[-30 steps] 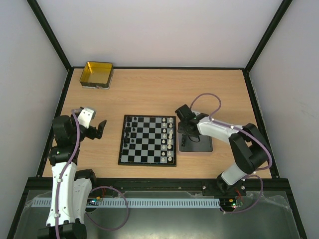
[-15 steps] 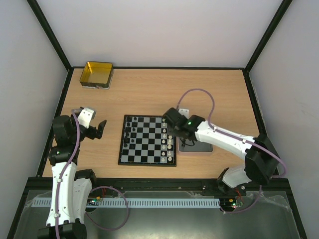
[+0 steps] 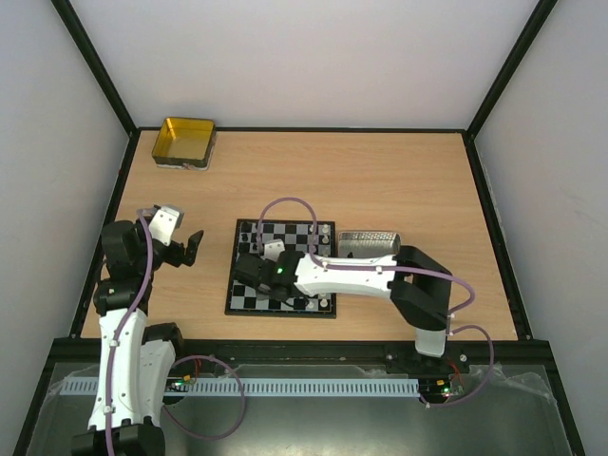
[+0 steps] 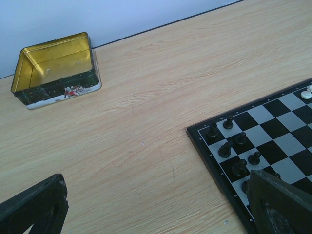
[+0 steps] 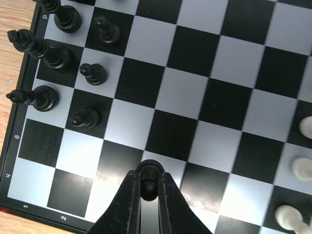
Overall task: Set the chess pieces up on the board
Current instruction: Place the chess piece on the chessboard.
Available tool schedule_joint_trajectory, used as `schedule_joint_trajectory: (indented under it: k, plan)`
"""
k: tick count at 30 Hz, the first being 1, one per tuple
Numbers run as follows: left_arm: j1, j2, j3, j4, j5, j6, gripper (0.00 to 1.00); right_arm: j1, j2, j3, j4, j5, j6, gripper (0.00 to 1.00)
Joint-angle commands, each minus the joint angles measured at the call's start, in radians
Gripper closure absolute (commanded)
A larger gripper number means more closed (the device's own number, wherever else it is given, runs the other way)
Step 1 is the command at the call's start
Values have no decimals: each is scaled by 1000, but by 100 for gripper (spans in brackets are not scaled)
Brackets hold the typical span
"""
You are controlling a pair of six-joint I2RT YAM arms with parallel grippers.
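Observation:
The board (image 3: 249, 306) lies in the middle of the table. Several black pieces (image 3: 246, 231) stand along its left side and white pieces (image 3: 324, 231) along its right side. My right gripper (image 3: 249, 274) reaches over the board's left half and is shut on a black pawn (image 5: 148, 181), held above the squares near the board's near-left corner. Other black pieces (image 5: 90, 72) stand to its upper left in the right wrist view, white pieces (image 5: 301, 168) at the right edge. My left gripper (image 3: 193, 244) is open and empty, left of the board; its fingers (image 4: 280, 204) frame bare table.
A gold-yellow tin (image 3: 184, 142) sits at the back left, also in the left wrist view (image 4: 56, 69). A grey metal tray (image 3: 369, 242) lies right of the board, partly behind the right arm.
My right gripper has swung left from the grey tray, across the white pieces, to the board's left half, carrying the black pawn. The left arm has not moved.

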Motion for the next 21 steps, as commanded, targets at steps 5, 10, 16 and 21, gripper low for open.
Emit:
schedule_joint_trajectory:
  k: [5, 10, 16, 21]
  plan:
    - [5, -1, -9, -2, 9, 4, 1, 29, 134, 127, -13, -22, 2, 94]
    - [4, 1, -9, -2, 7, 3, 1, 60, 211, 199, -19, -42, -5, 94]
    - [5, -1, -8, -2, 6, 3, 1, 75, 250, 238, -24, -55, -10, 94]
    - [4, -4, -8, -1, 6, 3, 1, 77, 264, 245, -21, -55, -13, 93]
